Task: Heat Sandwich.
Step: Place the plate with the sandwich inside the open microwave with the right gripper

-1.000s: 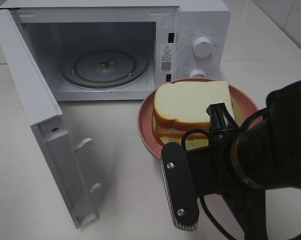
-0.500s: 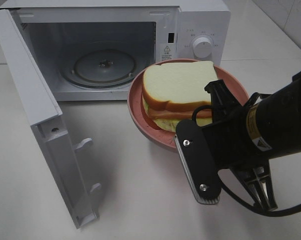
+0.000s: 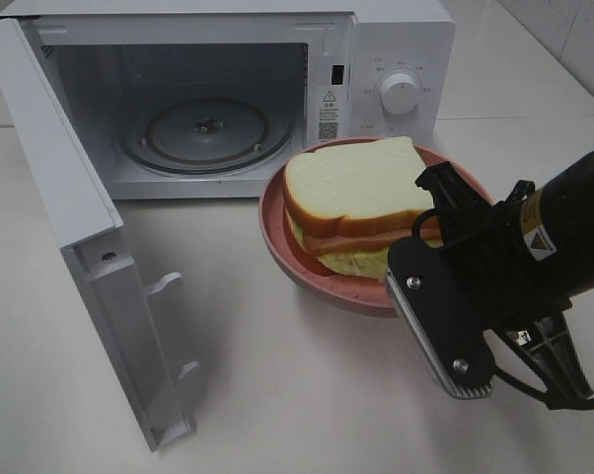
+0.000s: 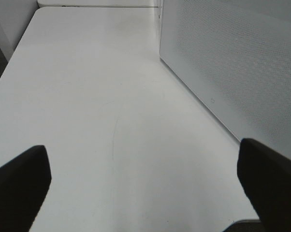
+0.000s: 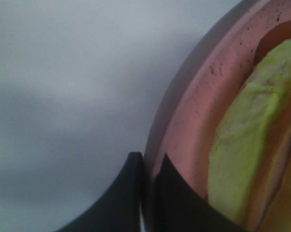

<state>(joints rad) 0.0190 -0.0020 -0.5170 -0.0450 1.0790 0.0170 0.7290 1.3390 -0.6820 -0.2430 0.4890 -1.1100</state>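
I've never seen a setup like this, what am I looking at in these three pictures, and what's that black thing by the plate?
It is a robot with two arms, each ending in a two-finger gripper. The wide picture comes from a camera mounted high; the other two come from cameras on the wrists. On the white table stands a microwave with its door open. The black thing is the right arm: the right gripper is pinched shut on the rim of a pink plate carrying a sandwich. The left gripper is open, beside the microwave.

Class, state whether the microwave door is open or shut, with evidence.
Open: the door stands swung aside, exposing the glass turntable.
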